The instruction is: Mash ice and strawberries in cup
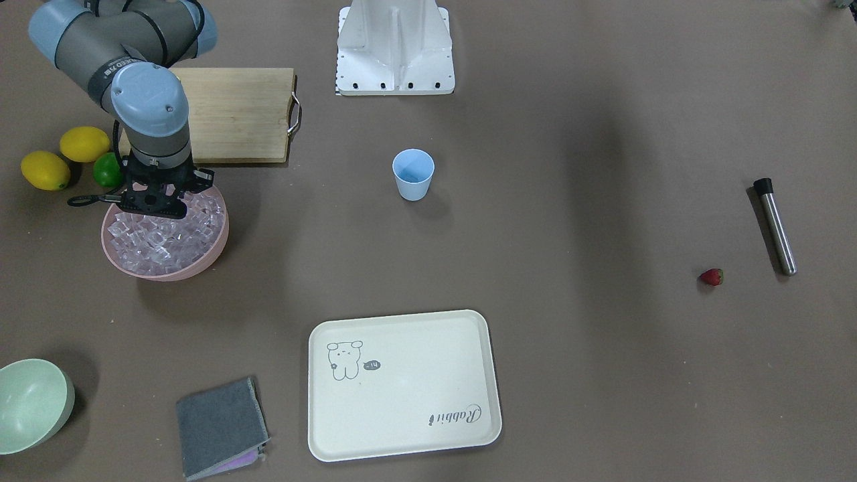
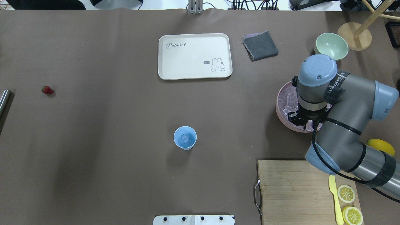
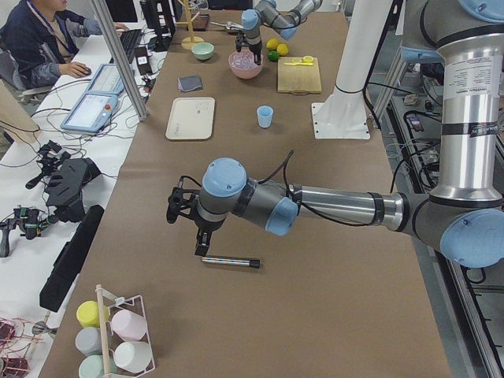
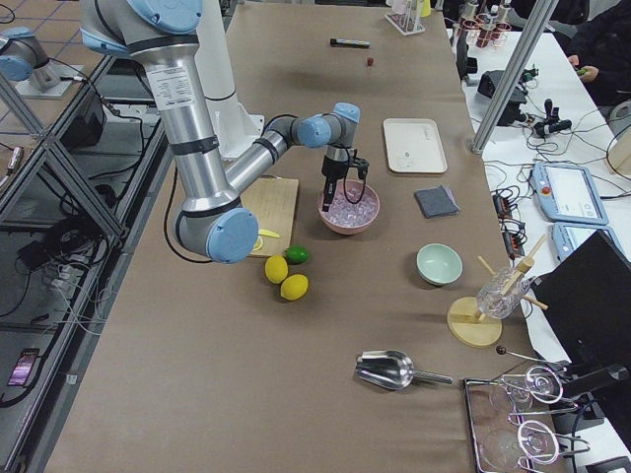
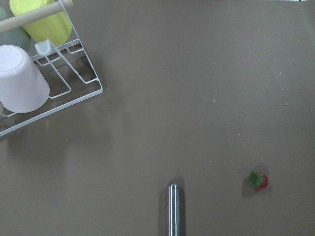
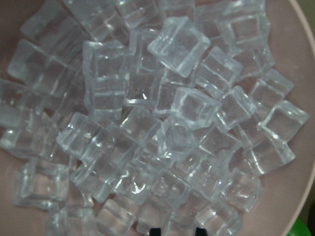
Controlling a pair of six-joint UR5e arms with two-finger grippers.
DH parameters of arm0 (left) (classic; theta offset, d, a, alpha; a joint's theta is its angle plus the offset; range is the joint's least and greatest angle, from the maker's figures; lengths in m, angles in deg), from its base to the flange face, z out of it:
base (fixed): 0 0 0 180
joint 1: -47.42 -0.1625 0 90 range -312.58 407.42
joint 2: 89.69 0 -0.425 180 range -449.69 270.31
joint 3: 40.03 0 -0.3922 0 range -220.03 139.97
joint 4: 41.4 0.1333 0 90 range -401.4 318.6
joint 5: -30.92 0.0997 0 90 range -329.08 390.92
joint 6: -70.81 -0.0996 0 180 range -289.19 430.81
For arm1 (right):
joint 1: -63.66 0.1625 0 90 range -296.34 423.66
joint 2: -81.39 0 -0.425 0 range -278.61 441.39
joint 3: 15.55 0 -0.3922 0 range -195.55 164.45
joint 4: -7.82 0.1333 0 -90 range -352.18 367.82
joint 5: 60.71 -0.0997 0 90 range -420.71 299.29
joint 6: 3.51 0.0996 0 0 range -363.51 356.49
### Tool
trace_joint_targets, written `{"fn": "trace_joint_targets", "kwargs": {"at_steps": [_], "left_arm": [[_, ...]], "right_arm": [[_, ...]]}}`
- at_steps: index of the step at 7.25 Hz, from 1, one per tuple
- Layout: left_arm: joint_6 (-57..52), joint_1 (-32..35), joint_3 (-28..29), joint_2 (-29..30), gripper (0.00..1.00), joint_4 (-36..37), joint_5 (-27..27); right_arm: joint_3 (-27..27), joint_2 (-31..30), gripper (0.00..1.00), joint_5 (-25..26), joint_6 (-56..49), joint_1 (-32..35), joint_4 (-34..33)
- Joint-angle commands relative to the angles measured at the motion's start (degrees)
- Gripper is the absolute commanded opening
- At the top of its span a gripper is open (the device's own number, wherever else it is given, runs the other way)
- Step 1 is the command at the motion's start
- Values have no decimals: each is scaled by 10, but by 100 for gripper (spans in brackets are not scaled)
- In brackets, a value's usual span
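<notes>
Ice (image 1: 164,234): clear cubes with a faint pink tint, heaped in the pink bowl (image 1: 171,271). One cube (image 2: 186,137) lies in the cup (image 1: 413,186).
Cup: light-blue tumbler, upright, well apart from the bowl.
Strawberry (image 1: 712,276): small, red with a green cap, lying far from the cup.

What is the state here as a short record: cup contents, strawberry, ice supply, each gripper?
cup: upright mid-table, one ice cube inside, no strawberry
strawberry: on the table, near the metal rod, not touching it
ice: heaped in the pink bowl
right gripper: closed at the ice, most likely holding a cube
left gripper: above the metal rod; open
</notes>
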Motion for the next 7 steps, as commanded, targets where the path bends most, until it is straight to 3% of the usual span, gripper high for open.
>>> {"fn": "trace_joint_targets", "kwargs": {"at_steps": [1, 7], "left_arm": [[1, 0, -1, 0, 98, 0, -1], [2, -2, 3, 2, 98, 2, -1]], "right_arm": [[-1, 2, 0, 18, 57, -6, 2], [15, 106, 0, -40, 54, 44, 19]]}}
